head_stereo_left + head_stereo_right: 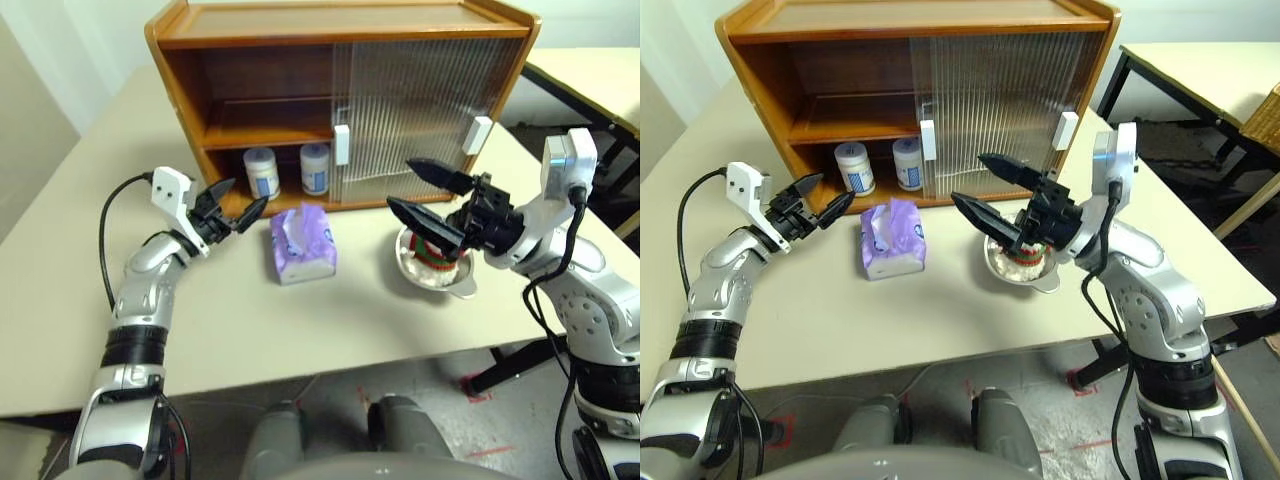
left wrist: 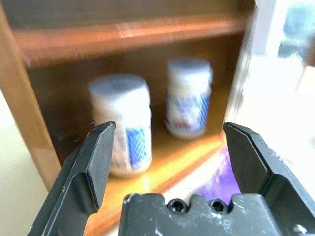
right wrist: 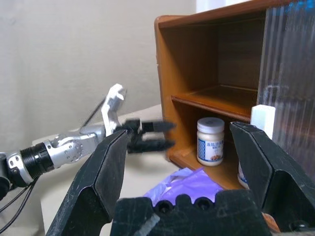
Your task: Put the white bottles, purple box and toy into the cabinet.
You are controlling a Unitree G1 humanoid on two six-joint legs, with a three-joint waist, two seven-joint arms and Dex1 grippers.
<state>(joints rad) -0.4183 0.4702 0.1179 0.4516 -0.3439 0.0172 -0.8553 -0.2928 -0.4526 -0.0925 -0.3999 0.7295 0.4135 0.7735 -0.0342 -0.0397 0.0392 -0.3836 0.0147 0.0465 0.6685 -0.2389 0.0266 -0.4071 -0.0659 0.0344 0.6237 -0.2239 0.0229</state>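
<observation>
— Hovering where, and how are the fingers held?
— The left gripper (image 1: 238, 203) is held level, fingers spread, empty, beside the cabinet (image 1: 190, 90).
— The white bottles (image 1: 262, 172)?
— Stood upright, side by side, on the bottom shelf; the lilac purple box (image 1: 301, 243) is left on the tabletop (image 1: 60, 250).

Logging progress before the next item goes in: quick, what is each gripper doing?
Left gripper: open, holding nothing, near the cabinet opening.
Right gripper: open, holding nothing, above the steel bowl.
</observation>
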